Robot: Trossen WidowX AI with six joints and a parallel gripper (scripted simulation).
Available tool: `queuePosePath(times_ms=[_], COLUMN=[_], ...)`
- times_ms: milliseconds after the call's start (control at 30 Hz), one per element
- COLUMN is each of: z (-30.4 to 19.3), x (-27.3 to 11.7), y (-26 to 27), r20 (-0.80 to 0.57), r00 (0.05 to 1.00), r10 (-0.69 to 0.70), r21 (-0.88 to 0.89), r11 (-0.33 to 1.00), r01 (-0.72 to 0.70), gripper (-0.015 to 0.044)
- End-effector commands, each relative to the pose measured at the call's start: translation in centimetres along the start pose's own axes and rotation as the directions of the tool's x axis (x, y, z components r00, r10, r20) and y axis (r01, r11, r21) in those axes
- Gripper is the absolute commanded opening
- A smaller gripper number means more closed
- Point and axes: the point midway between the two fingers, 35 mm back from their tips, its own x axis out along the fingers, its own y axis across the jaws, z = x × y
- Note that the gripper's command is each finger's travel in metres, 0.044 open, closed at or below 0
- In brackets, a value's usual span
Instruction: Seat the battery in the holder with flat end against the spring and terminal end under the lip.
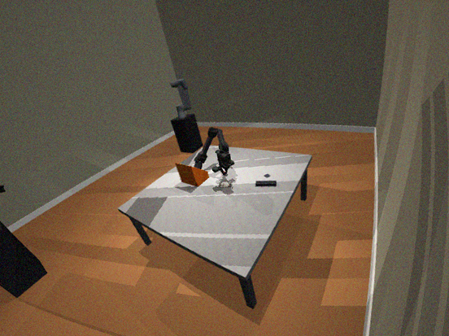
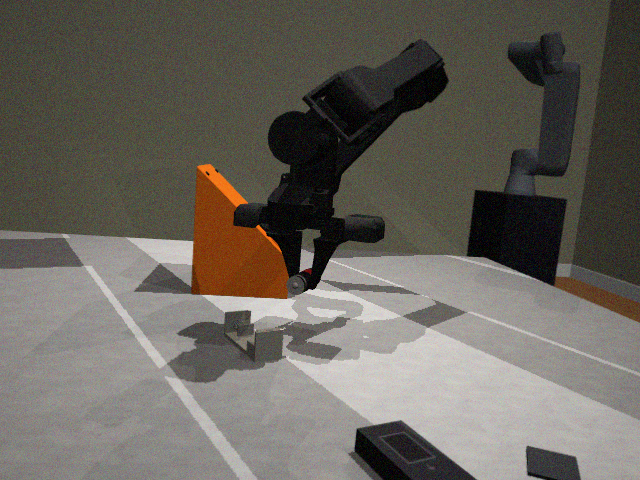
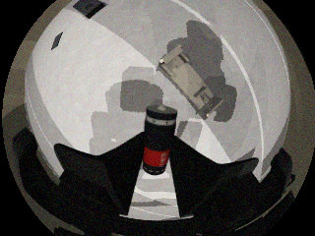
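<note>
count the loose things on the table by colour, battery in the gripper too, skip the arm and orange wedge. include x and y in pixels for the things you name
Black and red: 1, the cylindrical battery (image 2: 297, 284) (image 3: 158, 130) in the black two-fingered gripper (image 2: 306, 283) (image 3: 157, 137)
Grey-beige: 1, the open battery holder (image 2: 267, 345) (image 3: 189, 79)
Black or dark grey: 2, the long box (image 1: 266, 183) (image 2: 408, 448) and the thin flat square (image 1: 266, 175) (image 2: 552, 462)
Total: 4

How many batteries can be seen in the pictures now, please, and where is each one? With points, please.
1. The black cylindrical battery with a red band (image 2: 297, 284) (image 3: 157, 156) is between the fingers of the black gripper (image 2: 306, 284) (image 3: 157, 137), above the table. Others could be hidden.
</note>
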Motion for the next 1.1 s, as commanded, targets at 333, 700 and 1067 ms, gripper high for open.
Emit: queuePosePath(times_ms=[333,700,1067], z=[4.4,6.1,6.6], x=[-0.8,-1.1,0.3], y=[-2.5,-3.9,-3.9], r20=[0.004,-0.001,0.055], r00=[1.0,1.0,0.997], r10=[-0.002,0.004,0.057], r21=[-0.582,-0.783,-0.778], r11=[0.813,0.622,0.628], r01=[0.004,-0.003,0.007], gripper=[0.0084,0.0084,0.0084])
